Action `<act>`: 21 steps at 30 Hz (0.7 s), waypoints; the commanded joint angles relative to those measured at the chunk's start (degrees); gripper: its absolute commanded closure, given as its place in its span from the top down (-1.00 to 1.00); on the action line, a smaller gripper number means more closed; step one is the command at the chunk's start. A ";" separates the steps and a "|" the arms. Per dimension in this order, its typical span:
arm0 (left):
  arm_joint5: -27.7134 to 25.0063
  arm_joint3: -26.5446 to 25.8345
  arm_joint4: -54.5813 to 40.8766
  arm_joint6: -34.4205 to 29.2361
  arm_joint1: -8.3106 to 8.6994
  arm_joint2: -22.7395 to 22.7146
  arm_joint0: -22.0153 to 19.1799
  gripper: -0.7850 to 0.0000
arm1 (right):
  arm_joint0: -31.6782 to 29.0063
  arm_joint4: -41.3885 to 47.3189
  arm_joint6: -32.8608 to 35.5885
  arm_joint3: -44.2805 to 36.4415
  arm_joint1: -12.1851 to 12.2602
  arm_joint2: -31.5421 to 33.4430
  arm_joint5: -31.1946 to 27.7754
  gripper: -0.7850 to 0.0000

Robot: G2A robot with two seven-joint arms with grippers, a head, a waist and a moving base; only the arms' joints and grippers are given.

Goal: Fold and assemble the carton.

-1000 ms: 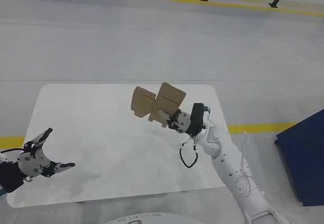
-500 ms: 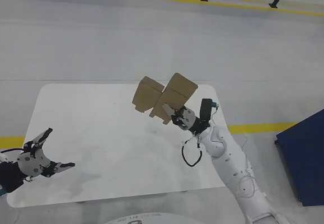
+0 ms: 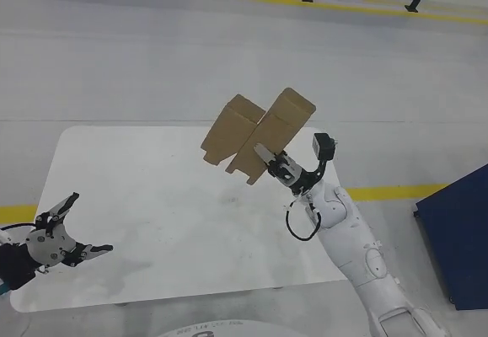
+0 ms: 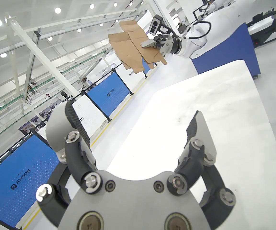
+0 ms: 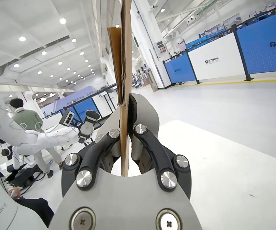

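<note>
A flat, unfolded brown carton hangs in the air above the far right part of the white table. My right gripper is shut on the carton's lower edge, and the right wrist view shows the carton edge-on between the pads. From the left wrist view the carton is far off, held by the right gripper. My left gripper stands open with nothing in it at the table's near left corner; its fingers are spread wide over the table.
A dark blue cabinet stands on the floor right of the table. A yellow floor line runs behind the table. Blue and white barrier panels stand across the hall.
My right arm has lifted the carton higher and farther from the table, and the carton now looks larger in the top view. The left arm has not moved.
</note>
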 commanded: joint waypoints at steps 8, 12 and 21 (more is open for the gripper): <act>0.00 0.00 0.00 0.00 0.00 0.00 0.00 1.00 | -0.53 3.21 1.19 -0.63 -0.12 -1.99 -0.41 -1.00; 0.00 0.00 0.00 0.00 0.00 0.00 0.00 1.00 | 0.45 29.66 15.16 -1.90 0.75 -9.04 1.71 -1.00; 0.00 0.00 0.00 0.00 0.00 0.00 0.00 1.00 | 6.11 86.50 62.51 -0.11 3.47 -5.66 29.96 -1.00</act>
